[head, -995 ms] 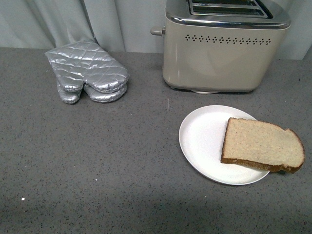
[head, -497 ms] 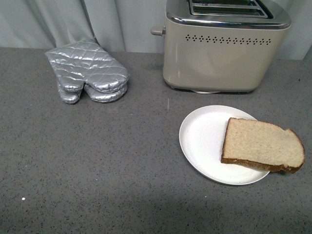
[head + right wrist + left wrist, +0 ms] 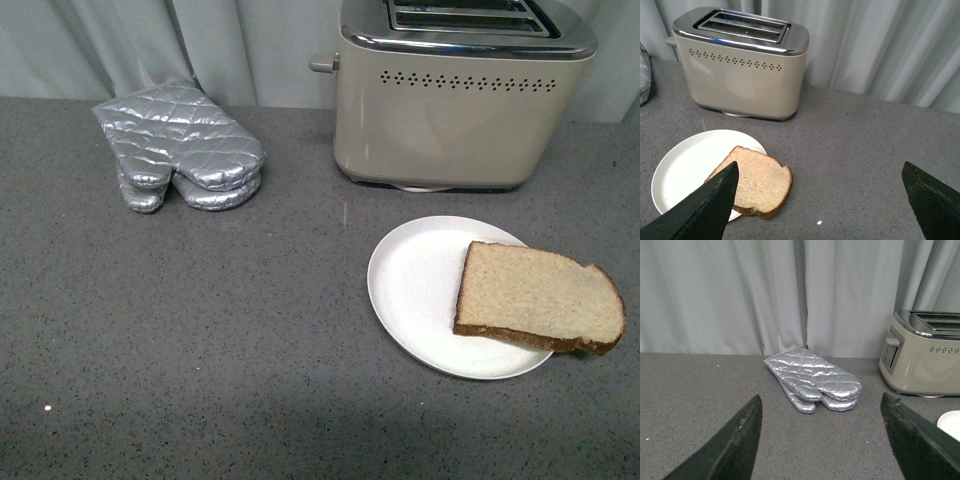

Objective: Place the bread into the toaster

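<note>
A slice of light-brown bread (image 3: 538, 298) with a dark crust lies flat on the right side of a white plate (image 3: 412, 280), overhanging its rim. It also shows in the right wrist view (image 3: 759, 182). The cream-beige toaster (image 3: 462, 110) with a chrome top and two empty slots stands behind the plate, its lever (image 3: 323, 64) on its left side. It also shows in the right wrist view (image 3: 740, 65) and the left wrist view (image 3: 925, 357). Neither arm shows in the front view. My left gripper (image 3: 822, 440) is open and empty above the counter. My right gripper (image 3: 820, 200) is open and empty, to the right of the bread.
A pair of silver quilted oven mitts (image 3: 178, 145) lies at the back left of the grey speckled counter (image 3: 200, 330), also in the left wrist view (image 3: 815, 380). A grey curtain (image 3: 765, 290) hangs behind the counter.
</note>
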Controlling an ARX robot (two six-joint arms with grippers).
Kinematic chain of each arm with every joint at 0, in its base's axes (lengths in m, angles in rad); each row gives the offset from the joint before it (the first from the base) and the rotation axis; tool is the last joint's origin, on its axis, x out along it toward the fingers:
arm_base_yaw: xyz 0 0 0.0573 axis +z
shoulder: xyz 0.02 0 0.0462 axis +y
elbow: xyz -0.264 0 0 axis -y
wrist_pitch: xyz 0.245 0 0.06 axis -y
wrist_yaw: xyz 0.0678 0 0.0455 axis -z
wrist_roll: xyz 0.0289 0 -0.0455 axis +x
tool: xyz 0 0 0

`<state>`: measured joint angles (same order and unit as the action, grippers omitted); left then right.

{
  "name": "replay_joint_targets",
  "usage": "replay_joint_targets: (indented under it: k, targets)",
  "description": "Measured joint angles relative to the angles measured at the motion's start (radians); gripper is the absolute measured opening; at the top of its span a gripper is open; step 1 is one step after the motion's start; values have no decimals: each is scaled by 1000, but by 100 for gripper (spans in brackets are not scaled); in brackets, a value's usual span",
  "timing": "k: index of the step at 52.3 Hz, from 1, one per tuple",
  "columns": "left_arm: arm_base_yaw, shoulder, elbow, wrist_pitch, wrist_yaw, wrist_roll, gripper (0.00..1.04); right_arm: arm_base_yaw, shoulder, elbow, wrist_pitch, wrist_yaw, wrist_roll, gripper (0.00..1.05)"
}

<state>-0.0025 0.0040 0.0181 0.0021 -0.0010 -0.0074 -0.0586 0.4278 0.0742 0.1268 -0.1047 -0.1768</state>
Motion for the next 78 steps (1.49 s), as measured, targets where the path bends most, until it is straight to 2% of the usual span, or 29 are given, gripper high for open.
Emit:
replay_joint_targets:
  k: [8, 10, 18, 32, 48, 58, 63, 68, 78]
  targets:
    - [0, 0, 0, 0, 0, 0, 97, -61, 424, 96, 250, -113, 36, 95]
    - [0, 0, 0, 0, 0, 1, 100, -74, 517, 125, 283, -143, 49, 95]
    - [0, 0, 0, 0, 0, 2, 98, -120, 882, 275, 270, -268, 125, 95]
    - [0, 0, 0, 0, 0, 2, 98, -160, 1281, 531, 56, -474, 185, 95]
    - [0, 0, 0, 0, 0, 2, 98, -156, 1501, 687, -114, -435, 193, 95]
    - [0, 0, 0, 0, 0, 2, 98, -110, 1568, 705, -86, -446, 290, 94]
    - [0, 0, 0, 0, 0, 2, 98, -81, 1605, 726, -61, -439, 351, 74]
    - [0, 0, 0, 0, 0, 2, 98, -71, 1613, 735, -58, -441, 389, 62]
    - [0, 0, 0, 0, 0, 2, 98, -64, 1612, 761, -104, -424, 433, 26]
